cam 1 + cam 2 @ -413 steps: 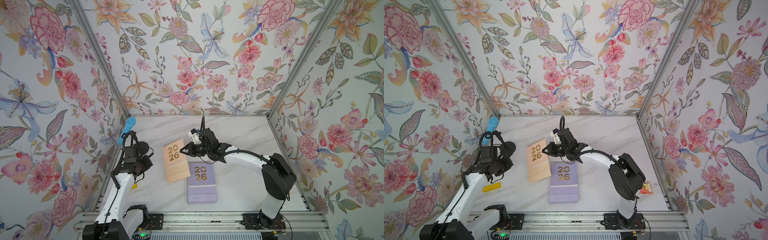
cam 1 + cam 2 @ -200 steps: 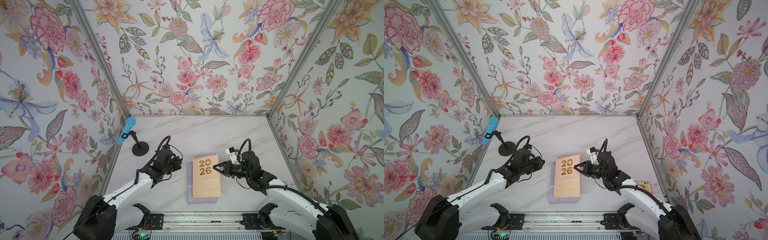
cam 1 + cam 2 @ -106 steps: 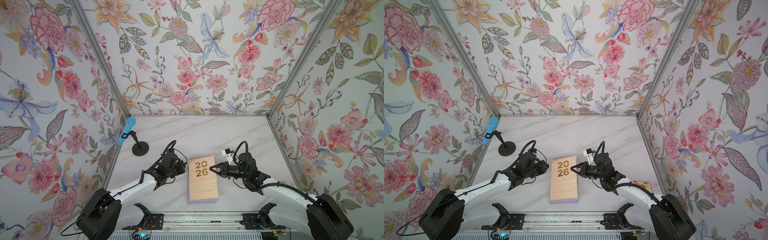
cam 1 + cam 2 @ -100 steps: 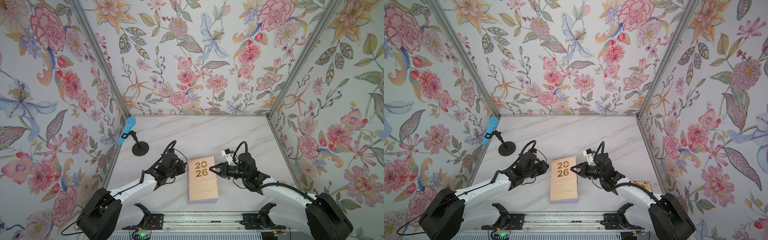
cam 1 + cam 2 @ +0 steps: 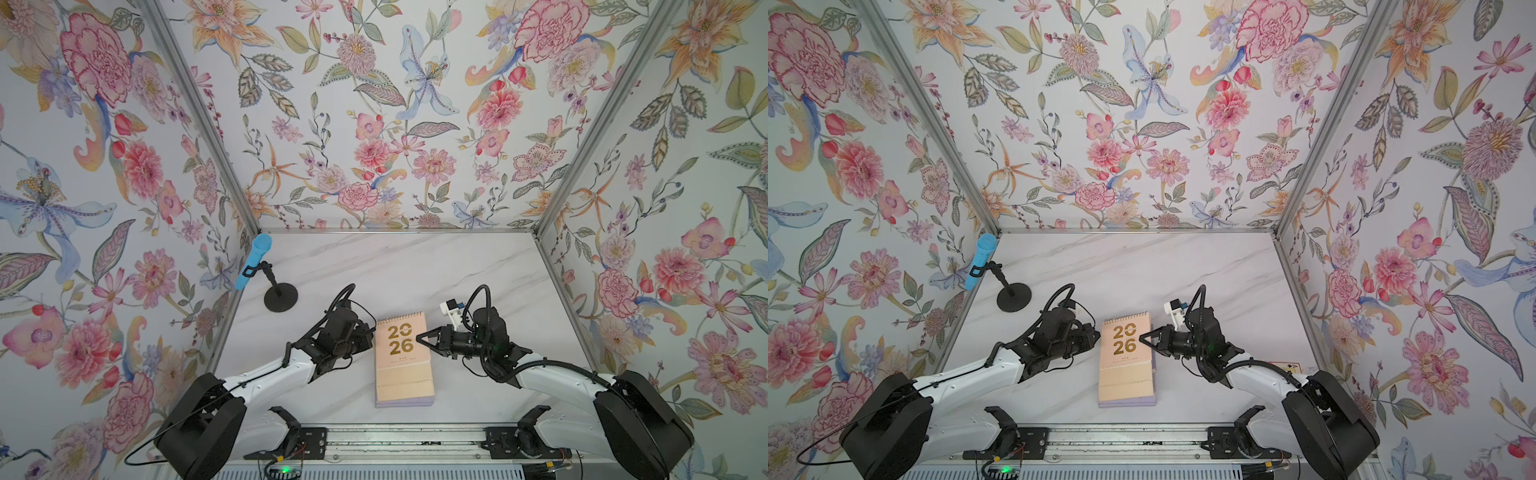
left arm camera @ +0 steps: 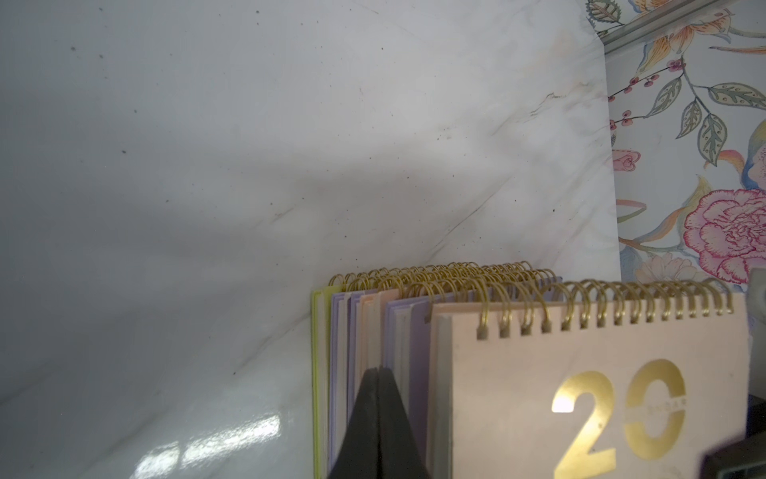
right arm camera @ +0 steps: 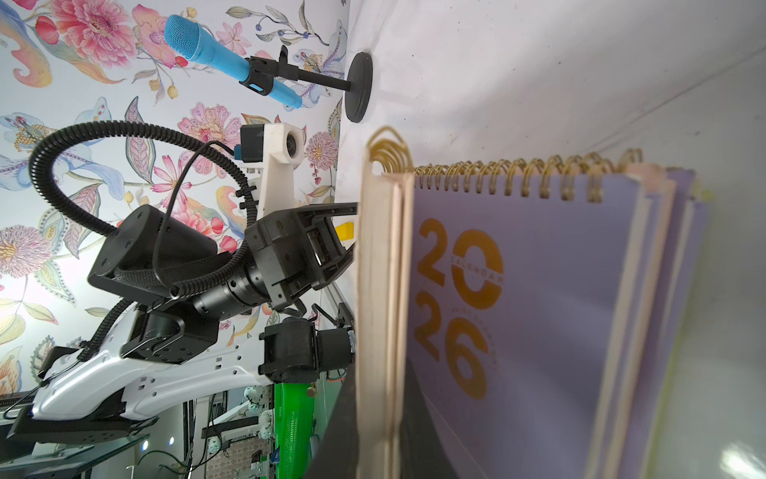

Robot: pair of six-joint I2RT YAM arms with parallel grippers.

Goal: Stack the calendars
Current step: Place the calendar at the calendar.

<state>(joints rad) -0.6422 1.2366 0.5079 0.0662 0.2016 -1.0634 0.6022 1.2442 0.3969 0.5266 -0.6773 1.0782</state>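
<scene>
Top views: a white marble tabletop point(image 5: 415, 270), with both arms meeting at one pile.
Calendar stack point(image 6: 414, 331): lies close to the tabletop's front edge, about midway between its left and right edges, with the gold spirals toward the back edge.
Layers, left wrist view: yellow at the bottom, then lavender, lavender, peach, lavender, peach.
Top peach calendar point(image 5: 402, 357): gold "2026" faces up. It covers the pile in both top views. The right wrist view shows it edge-on, its right side lifted clear of the lavender calendar point(image 7: 539, 290) beneath, whose "2026" shows in full.
Left gripper point(image 6: 376, 381): fingers pressed together with nothing between them, the tip against the stack's left side at the middle layers.
Right gripper point(image 5: 419, 335): clamped on the right edge of the top peach calendar, one dark finger on each face.
Microphone point(image 5: 252, 261): blue, tilted on a black stand point(image 5: 281, 296) by the left edge, toward the back-left corner and well apart from the stack.
</scene>
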